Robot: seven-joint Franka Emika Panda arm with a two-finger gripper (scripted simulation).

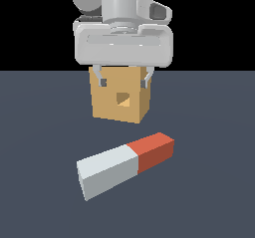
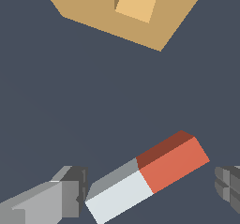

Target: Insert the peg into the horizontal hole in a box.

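Claw hangs spread above the floor-lying peg.

The exterior view looks low and level across the dark slate worktop, near the grey-white bar with a red-orange end, facing the tan wooden cube behind. The wrist view looks steeply down, close above bar and cube; both views share these.
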